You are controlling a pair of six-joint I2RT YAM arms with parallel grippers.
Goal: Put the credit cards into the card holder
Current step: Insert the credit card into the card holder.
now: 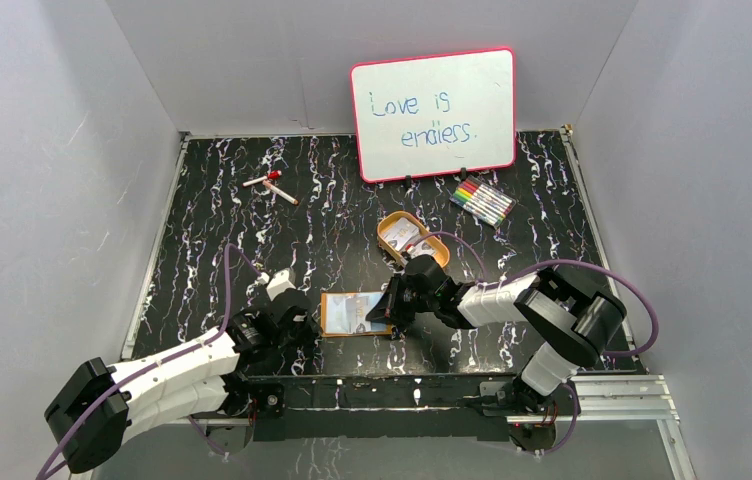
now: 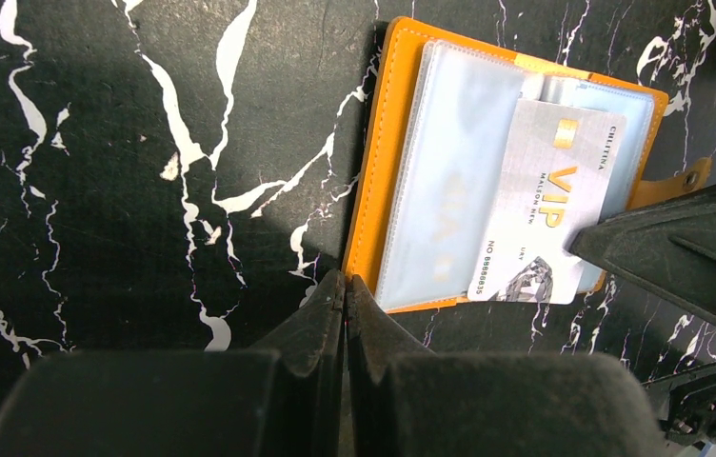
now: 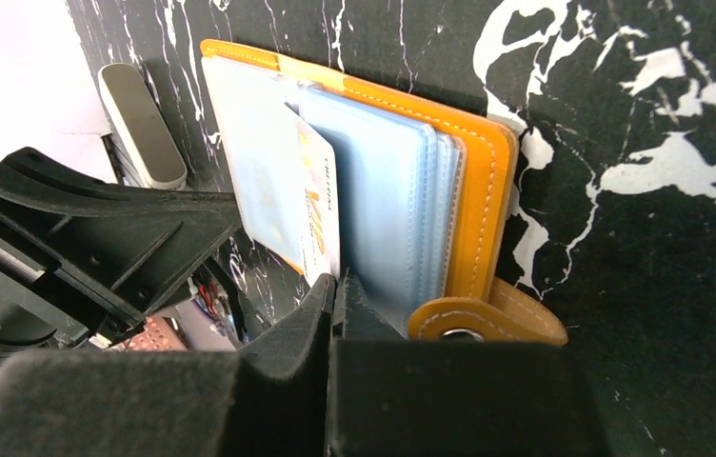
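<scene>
Between the fingers of my right claw [image 3: 337, 282] I see one credit card [image 3: 321, 228] pinched by its edge. Its VIP face lies slantwise over the pale blue pockets of the open card holder [image 3: 478, 190], which rests flat on the black marbled tabletop [image 3: 640, 286] between the two arms. My left claw [image 2: 345, 290] has its fingers pressed together on the holder's orange corner, and farther back other pale cards [image 1: 404, 234] sit in the oval tin tray [image 1: 439, 250].

A whiteboard [image 1: 433, 113] reading "Love is endless." is leaning at the back of the worktop [image 1: 332, 200]. Coloured markers [image 1: 482, 202] are lying beside it, what are perhaps two pens [image 1: 270, 186] are lying far left, and an oval tin [image 1: 381, 232] is sitting nearer.
</scene>
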